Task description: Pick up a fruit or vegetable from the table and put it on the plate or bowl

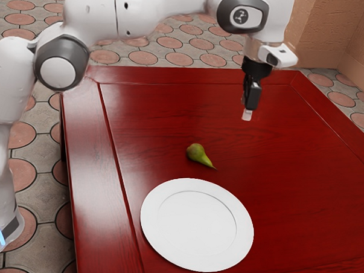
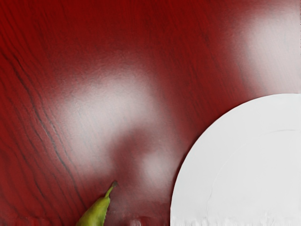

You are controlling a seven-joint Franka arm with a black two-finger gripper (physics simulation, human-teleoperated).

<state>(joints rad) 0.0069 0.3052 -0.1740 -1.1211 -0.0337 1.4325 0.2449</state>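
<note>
Slippage threatens — the small green tapered pear (image 1: 197, 154), lying mid-way on the red wooden table (image 1: 304, 167) just beside the round white plate (image 1: 197, 226), may roll under a skewed pinch. The black claw (image 1: 248, 107) hangs well apart; whether clenched, I cannot tell.

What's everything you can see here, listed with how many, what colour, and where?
pear: one, green, lying on the table just beyond the plate, apart from it
plate: one, white, empty, near the table's front edge
table: one, dark red wood, under everything
floor: grey with brown round tiles, around the table
wall: tan, exterior view's upper right
arm: one, white and grey, from the exterior view's left
gripper: one, black, above the table, to the exterior view's right of the pear
</note>
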